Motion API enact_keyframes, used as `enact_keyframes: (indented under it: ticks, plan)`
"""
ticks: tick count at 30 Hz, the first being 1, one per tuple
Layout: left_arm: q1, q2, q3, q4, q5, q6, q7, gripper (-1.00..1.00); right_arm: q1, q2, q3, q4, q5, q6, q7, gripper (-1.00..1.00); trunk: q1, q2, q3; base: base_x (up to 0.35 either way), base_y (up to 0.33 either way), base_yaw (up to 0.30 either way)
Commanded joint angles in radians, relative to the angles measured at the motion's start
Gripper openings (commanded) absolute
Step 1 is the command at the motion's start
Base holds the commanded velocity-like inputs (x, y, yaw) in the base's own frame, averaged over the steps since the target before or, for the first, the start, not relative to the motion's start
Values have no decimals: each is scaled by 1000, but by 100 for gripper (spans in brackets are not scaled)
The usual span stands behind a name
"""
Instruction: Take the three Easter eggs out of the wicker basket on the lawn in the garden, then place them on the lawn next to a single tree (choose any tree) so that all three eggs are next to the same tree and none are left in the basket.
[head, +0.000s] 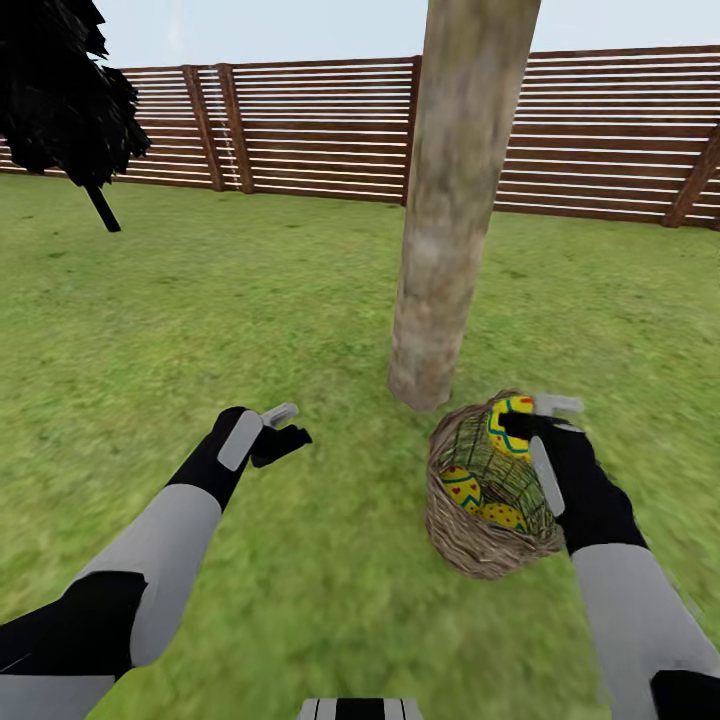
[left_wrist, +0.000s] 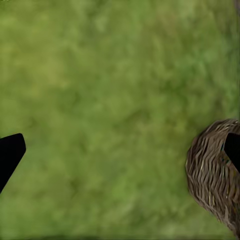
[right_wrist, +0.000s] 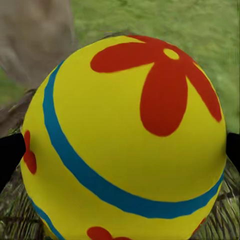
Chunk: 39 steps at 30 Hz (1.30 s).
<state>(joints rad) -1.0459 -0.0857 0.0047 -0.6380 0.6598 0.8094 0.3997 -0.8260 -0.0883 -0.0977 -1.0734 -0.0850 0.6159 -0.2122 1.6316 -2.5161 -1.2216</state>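
Gripping flowered egg (right_wrist: 125, 140), right pincer (head: 535, 420)

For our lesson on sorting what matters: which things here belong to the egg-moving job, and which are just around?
Belonging to the job:
Easter eggs
wicker basket
tree
lawn
right hand at an egg
left hand

Just around:
fence
black conifer

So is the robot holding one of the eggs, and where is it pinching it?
Yes. The right pincer grips one Easter egg by its two sides, above the wicker basket. The left pincer is open, holding nothing.
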Motion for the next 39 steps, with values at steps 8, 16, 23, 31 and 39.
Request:
enact_keyframes:
  ticks: [8,16,23,31,39]
  plan:
    - [0,5,-3,6,8,0,11,100,98,114,5,-287,1,36,-18,-100,0,0,-1,0,0,10]
    - [0,9,-3,18,4,-2,10,100,150,128,114,-353,6,30,-40,-100,0,0,-1,-36,67,255]
    - [0,34,-3,48,6,-3,5,100,151,145,241,-343,2,25,-157,-100,0,0,-1,-84,310,273]
    - [2,88,-3,57,14,-3,-25,100,161,144,373,-101,7,-144,-162,-100,0,0,-1,-2,330,36]
    - [158,128,-52,50,-1,-199,-319,100,153,174,407,322,8,-584,-162,-100,0,0,-1,0,85,0]
